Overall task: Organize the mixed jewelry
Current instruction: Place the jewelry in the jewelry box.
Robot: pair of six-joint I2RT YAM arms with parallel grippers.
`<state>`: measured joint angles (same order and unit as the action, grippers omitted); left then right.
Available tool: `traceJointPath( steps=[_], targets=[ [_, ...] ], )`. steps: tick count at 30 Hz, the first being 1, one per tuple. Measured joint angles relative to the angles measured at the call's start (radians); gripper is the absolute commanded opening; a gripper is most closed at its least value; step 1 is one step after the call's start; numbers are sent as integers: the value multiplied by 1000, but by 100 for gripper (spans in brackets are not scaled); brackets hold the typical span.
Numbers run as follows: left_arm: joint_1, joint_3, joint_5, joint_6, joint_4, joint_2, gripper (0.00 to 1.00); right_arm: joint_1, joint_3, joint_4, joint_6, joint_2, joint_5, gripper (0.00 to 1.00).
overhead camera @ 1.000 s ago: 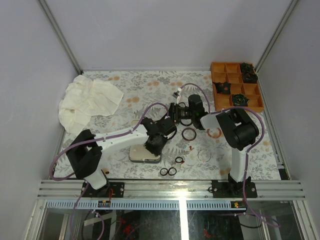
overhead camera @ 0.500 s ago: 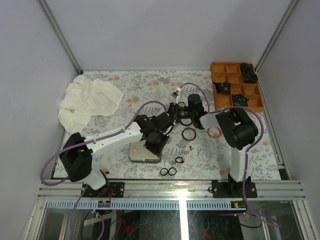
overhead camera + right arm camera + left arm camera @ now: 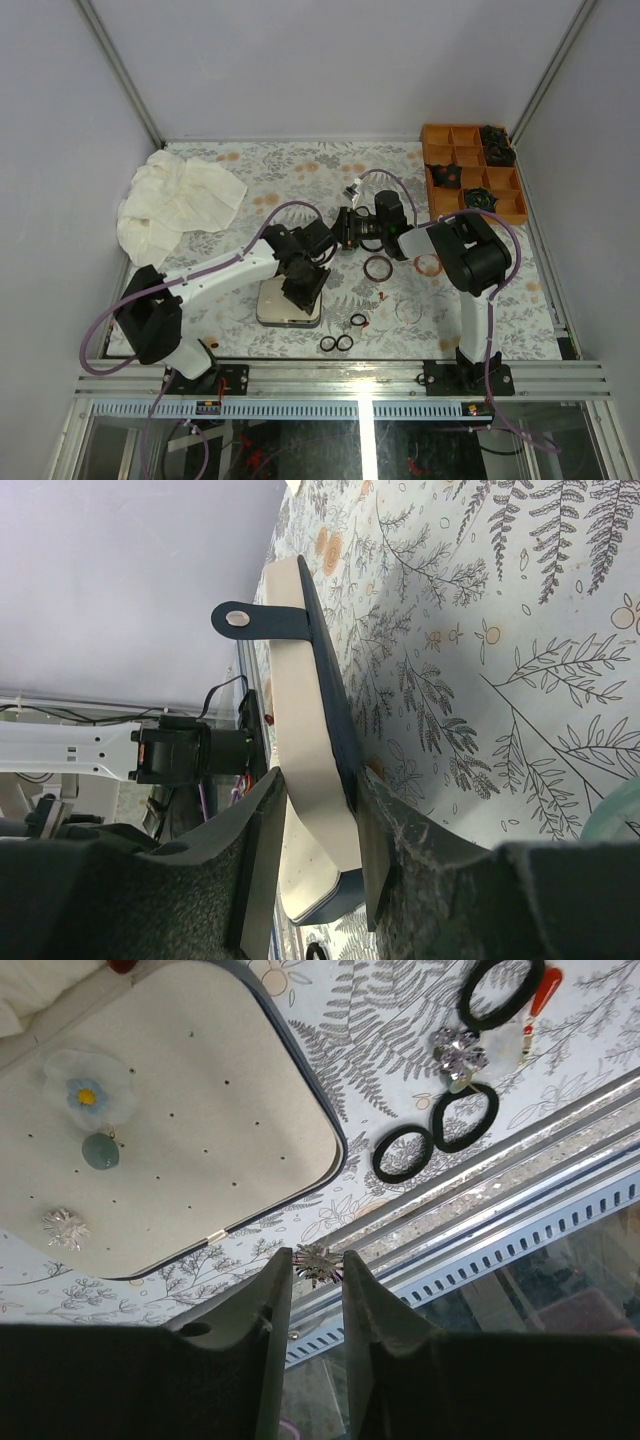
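1. Toward the near middle of the table (image 3: 300,170) we see the hinged case (image 3: 200,1080) lying open, its cream, hole-dotted panel facing up.
2. On that panel sit three pieces. A blue flower piece (image 3: 87,1091) has a green bead (image 3: 100,1151) touching it, and a silver snowflake piece (image 3: 63,1228) lies apart from them, closer to the panel's edge.
3. Our left gripper (image 3: 317,1257) hangs over the case. Its fingers are drawn close and pinch a silver star-shaped piece (image 3: 318,1265) at the tips.
4. Our right gripper (image 3: 320,785) comes in from the right. Its fingers clamp the other half of the case, seen edge-on from the wrist, with a cream lining, a dark shell and a snap tab.
5. Right of the case, loose on the table, two black rings (image 3: 403,1152) touch side by side near the near edge.
6. A third black ring (image 3: 500,995) lies a little farther off with a red bit (image 3: 545,990) just beside it. A silver cluster (image 3: 460,1055) sits between this ring and the pair.
7. Farther right lie a brown ring (image 3: 377,268), a clear hoop (image 3: 408,308) and a coppery hoop (image 3: 428,265), all apart from one another.
8. A crumpled cloth (image 3: 175,200) fills the far left corner, and an orange tray (image 3: 440,135) stands at the far right.
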<state>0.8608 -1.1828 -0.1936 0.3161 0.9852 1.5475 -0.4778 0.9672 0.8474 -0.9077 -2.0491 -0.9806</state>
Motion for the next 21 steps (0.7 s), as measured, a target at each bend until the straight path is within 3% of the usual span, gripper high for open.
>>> traceJointPath(
  steps=[9,21],
  targets=[
    [-15,98,-23,0,-14,-2,0,0,0,24,-26,-22,3,39],
    [-65,138,-201,19,-73,-42,0,-1,0,25,-31,-29,12,39]
  ],
)
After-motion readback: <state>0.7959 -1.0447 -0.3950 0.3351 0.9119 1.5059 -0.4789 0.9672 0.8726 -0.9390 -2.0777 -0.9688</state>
